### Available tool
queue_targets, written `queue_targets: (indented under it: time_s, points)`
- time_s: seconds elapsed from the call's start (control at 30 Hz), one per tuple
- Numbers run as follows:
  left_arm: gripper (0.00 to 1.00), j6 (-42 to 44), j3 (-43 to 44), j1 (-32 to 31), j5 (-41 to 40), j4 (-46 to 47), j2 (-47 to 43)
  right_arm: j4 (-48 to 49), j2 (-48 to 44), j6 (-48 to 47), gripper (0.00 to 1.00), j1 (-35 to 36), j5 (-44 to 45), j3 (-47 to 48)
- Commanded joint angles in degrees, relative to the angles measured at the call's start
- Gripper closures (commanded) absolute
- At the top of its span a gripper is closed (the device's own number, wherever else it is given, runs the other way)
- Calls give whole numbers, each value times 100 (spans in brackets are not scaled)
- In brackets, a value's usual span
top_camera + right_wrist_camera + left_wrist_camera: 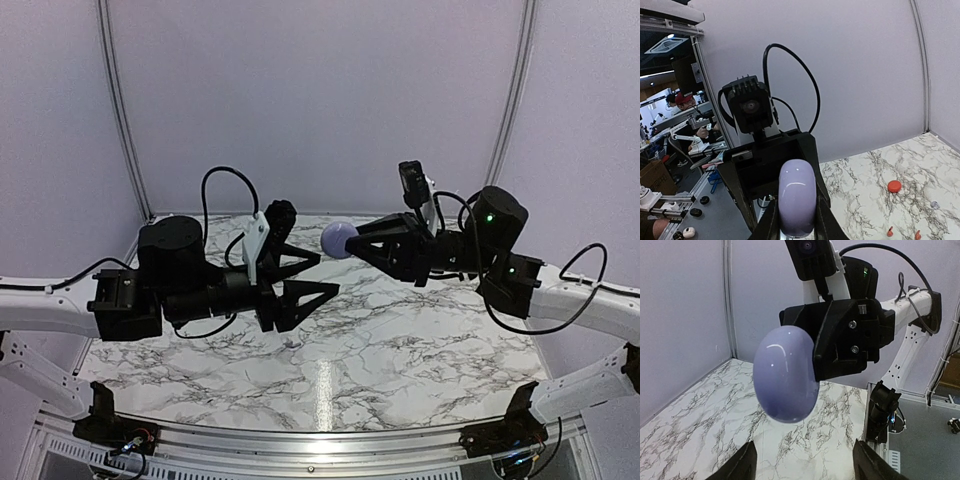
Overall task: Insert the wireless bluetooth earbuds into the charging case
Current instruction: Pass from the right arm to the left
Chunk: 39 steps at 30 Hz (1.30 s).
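My left gripper (802,462): fingers (742,466) cut off by bottom edge of left wrist view, only tips showed. Lavender case (785,375): far side hidden behind black fingers of my right gripper (796,220). In right wrist view, case's lower end showed just above bottom edge. Red earbuds (889,231) on marble table (865,175) were mere specks, shape too small to tell. Small pale thing (935,204) near them: could not identify. Red disc (894,186): no detail readable.
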Motion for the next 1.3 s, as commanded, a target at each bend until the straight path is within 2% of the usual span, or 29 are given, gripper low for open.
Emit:
queue_targets:
  time_s: [0.0,0.17,0.87,1.27]
  points:
    - [37,-62,155,55,416,543,157,480,51,-154,84,185,78,214]
    - [46,-238,-139,135,620,1189,27,582,74,-137,84,200,-13,181]
    - [62,-612,-195,238,703,1735,134,771,64,30,85,288,-210,83]
    - [63,-780,-162,295,837,1828,254,742,89,14,84,289,-185,24]
